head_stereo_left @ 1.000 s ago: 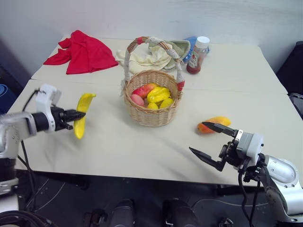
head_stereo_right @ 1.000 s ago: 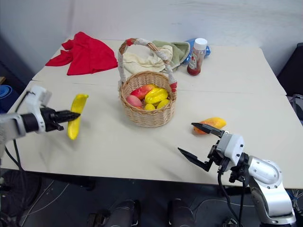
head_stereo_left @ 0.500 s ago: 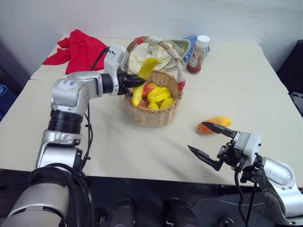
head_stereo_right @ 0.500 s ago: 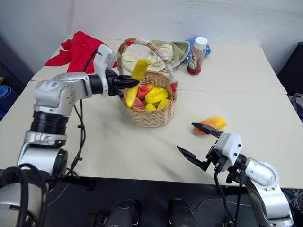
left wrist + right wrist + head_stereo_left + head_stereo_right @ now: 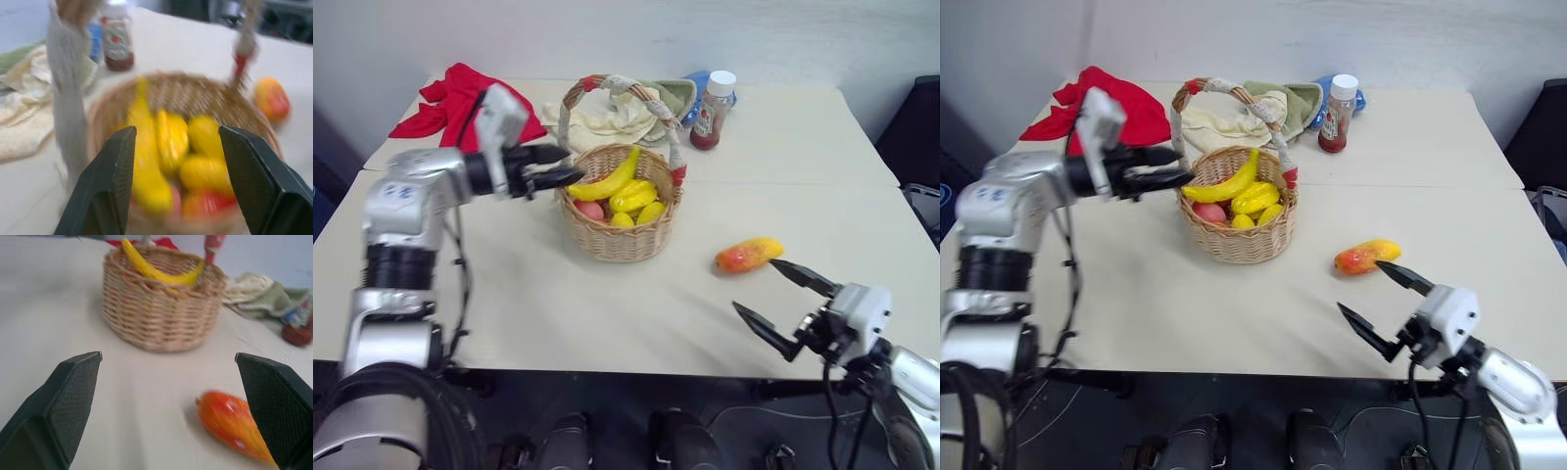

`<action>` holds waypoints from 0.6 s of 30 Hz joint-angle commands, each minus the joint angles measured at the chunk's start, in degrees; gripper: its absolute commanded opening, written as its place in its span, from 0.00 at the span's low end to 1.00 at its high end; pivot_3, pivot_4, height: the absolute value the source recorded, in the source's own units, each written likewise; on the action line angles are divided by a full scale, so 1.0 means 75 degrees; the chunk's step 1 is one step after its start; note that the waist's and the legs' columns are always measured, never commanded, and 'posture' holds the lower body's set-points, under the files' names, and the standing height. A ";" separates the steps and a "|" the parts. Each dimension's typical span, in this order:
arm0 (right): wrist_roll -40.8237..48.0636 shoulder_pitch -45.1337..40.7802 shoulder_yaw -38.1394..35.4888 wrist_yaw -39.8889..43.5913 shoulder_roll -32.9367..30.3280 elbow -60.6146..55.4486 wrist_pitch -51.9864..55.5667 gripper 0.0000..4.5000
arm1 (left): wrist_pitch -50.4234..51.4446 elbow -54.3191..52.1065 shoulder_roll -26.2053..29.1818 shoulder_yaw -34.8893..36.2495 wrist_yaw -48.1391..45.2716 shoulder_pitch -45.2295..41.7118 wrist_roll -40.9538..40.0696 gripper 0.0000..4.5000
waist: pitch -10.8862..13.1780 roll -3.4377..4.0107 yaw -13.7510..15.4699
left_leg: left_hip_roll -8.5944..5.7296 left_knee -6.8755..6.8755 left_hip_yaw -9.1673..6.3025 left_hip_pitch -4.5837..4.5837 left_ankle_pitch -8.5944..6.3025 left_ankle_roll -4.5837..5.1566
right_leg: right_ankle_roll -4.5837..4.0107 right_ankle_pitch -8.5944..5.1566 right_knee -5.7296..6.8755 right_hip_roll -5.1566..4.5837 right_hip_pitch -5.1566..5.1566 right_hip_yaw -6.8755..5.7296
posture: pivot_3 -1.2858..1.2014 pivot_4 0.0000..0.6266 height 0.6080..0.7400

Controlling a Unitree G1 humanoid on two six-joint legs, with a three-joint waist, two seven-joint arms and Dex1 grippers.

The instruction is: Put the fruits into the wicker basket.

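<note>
Toward the back-middle of the surface (image 5: 607, 323) the wicker basket (image 5: 622, 230) is sitting w/ the banana (image 5: 605, 183) lying across its rim on the other fruit, so you're nearly done. Your left gripper (image 5: 553, 166) is hovering just beside the basket, fingers (image 5: 110, 181) parted & grasping nothing. What's left: the mango (image 5: 748, 255), lying loose nearer the front-right edge, well apart from the basket. Your right gripper (image 5: 783, 305) is hanging just in front of it, fingers (image 5: 68, 401) spread wide, not touching yet. You're needing a grab, then a carry over to the basket.
</note>
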 commanded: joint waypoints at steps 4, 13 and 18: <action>-0.0458 0.1240 -0.1426 0.0825 -0.0007 0.1569 -0.1649 1.00 | -0.1282 -0.0341 0.1349 0.0918 -0.2005 0.1541 -0.0326 0.63 | -0.0002 0.0000 0.0030 | -0.0012 0.0004 -0.0005 0.0011 -0.0017 0.0034 | 0.0001 -0.0001 0.0007 -0.0012 0.0016 -0.0001 | 0.52 0.24 1.00; -0.1624 0.0440 -0.1099 0.0550 -0.0708 0.2419 -0.2109 1.00 | -0.1281 -0.2864 0.0773 0.2268 -0.1009 0.4977 -0.1134 0.86 | -0.0005 0.0005 -0.0128 | 0.0009 -0.0007 -0.0003 0.0035 -0.0050 0.0069 | -0.0005 -0.0003 0.0008 -0.0071 0.0028 0.0023 | 0.52 0.24 1.00; -0.2138 -0.2126 0.0506 0.1115 -0.2136 0.2852 -0.0732 1.00 | -0.1142 -0.3688 0.0446 0.2239 -0.0439 0.5023 -0.1375 0.99 | -0.0006 0.0014 -0.0237 | 0.0006 -0.0002 -0.0003 0.0045 -0.0044 0.0070 | -0.0006 0.0000 0.0021 -0.0072 0.0032 0.0023 | 0.52 0.24 1.00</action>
